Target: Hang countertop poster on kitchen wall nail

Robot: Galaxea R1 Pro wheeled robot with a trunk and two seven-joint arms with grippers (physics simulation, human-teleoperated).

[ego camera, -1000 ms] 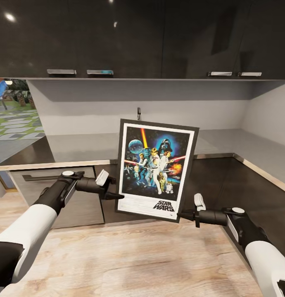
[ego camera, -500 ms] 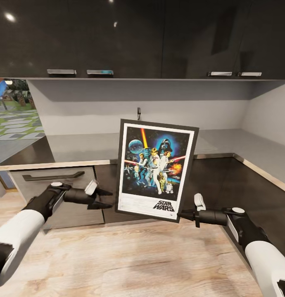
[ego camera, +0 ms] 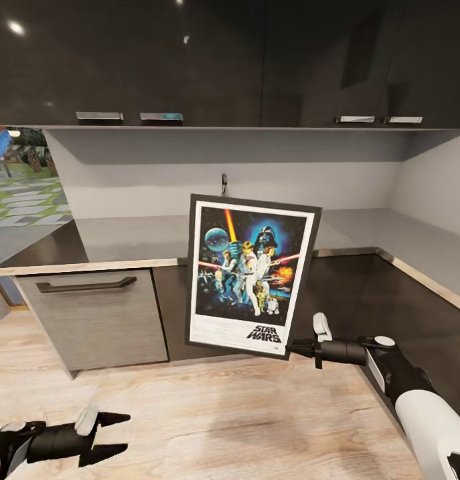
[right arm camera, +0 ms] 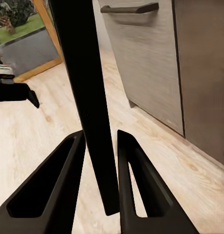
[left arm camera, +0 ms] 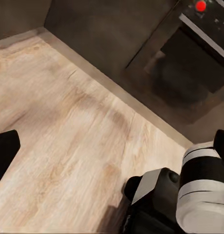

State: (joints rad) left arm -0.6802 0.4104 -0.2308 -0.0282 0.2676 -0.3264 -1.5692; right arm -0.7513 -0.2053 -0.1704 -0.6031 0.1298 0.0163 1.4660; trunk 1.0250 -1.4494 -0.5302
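Lower left of your head view: your left gripper hangs low over the wood floor, its two dark fingers spread apart with nothing between them. It is well apart from the poster.

Left of centre, the grey drawer front with its dark bar handle sits under the kitchen countertop, which runs across the middle of the frame and turns the corner at the right.

Centre of the frame: the poster is off the countertop, held upright in the air facing you and slightly tilted, its "STAR WARS" logo at the bottom. A small wall hook or nail shows on the grey wall just above the poster's top edge; whether they touch, you cannot tell.

Lower right: your right gripper clamps the poster's lower right corner. In your right wrist view the poster appears edge-on as a dark strip, pinched between the two fingers, with your left gripper visible in the distance over the floor.

Glossy dark upper cabinets fill the top.
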